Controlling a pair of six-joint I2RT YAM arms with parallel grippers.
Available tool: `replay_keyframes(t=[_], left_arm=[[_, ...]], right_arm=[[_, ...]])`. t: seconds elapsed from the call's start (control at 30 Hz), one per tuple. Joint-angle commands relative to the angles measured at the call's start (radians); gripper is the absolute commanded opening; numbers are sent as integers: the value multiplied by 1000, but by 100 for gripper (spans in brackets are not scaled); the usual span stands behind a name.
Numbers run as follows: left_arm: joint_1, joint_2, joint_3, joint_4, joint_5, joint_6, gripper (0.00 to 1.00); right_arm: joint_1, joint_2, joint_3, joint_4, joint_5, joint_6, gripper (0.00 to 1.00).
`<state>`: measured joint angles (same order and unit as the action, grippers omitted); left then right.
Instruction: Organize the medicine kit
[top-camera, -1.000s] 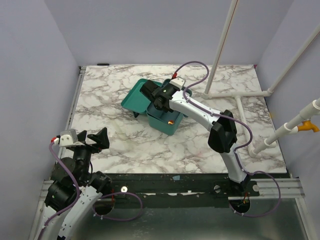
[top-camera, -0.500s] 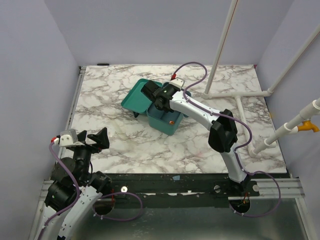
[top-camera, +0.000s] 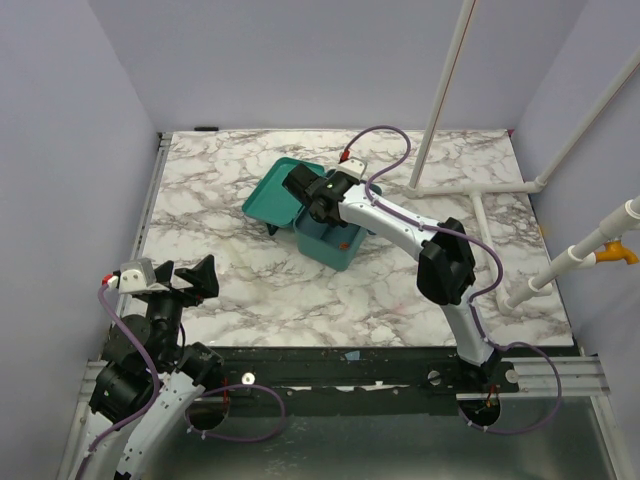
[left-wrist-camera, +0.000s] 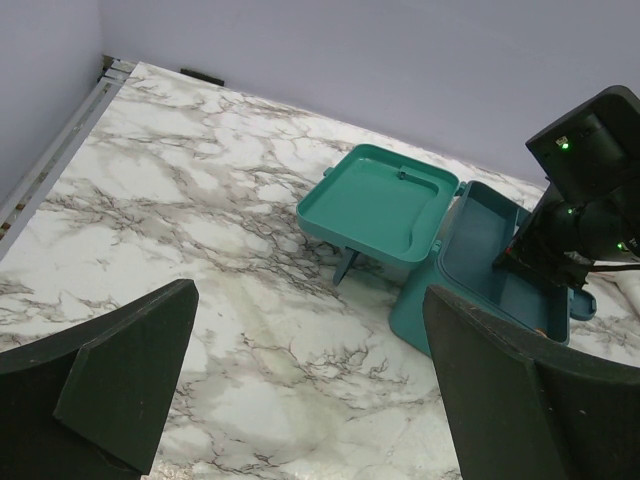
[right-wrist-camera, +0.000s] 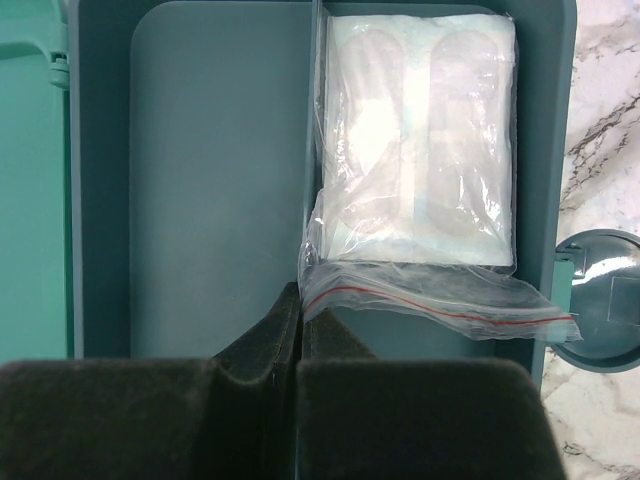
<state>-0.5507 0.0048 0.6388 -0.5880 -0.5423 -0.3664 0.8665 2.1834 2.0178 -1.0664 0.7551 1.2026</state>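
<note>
my right pincer (right-wrist-camera: 300, 300), arm stretched out, sits pressed shut inside the one medicine kit (right-wrist-camera: 200, 200) beside one clear bag (right-wrist-camera: 420, 150); my left pincer (left-wrist-camera: 305, 295) gapes wide, arm folded back.

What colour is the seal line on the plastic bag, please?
Red; the seal line shows best in the right wrist view.

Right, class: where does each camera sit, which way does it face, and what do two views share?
Top external: above, behind the arms, facing down on the table; both arms show.
Left wrist: on the left arm, facing across to the kit; open jaws show.
Right wrist: on the right arm, facing down into the kit; shut jaws show.
Shared: top and left wrist both show the right arm over the kit.
</note>
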Motion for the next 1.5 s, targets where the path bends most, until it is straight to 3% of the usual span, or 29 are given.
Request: replay_keyframes(t=[0.0, 0.2, 0.57, 0.97, 1.27, 1.47], left_arm=[[5, -13, -9, 8, -10, 3, 99], [5, -13, -9, 7, -6, 4, 98], [6, 15, -9, 7, -4, 7, 99], [8, 52, -7, 8, 34, 4, 99], [9, 132, -1, -3, 108, -17, 99], [10, 215, 16, -8, 207, -80, 99]], right_arm=[[-4, 23, -31, 3, -48, -15, 1], [-4, 0, -34, 12, -50, -27, 2], [-4, -35, -32, 29, -72, -32, 32], [-4, -128, -20, 31, -105, -79, 47], [-3, -273, -85, 147, -135, -309, 55], [-12, -357, -211, 353, -149, -589, 57]])
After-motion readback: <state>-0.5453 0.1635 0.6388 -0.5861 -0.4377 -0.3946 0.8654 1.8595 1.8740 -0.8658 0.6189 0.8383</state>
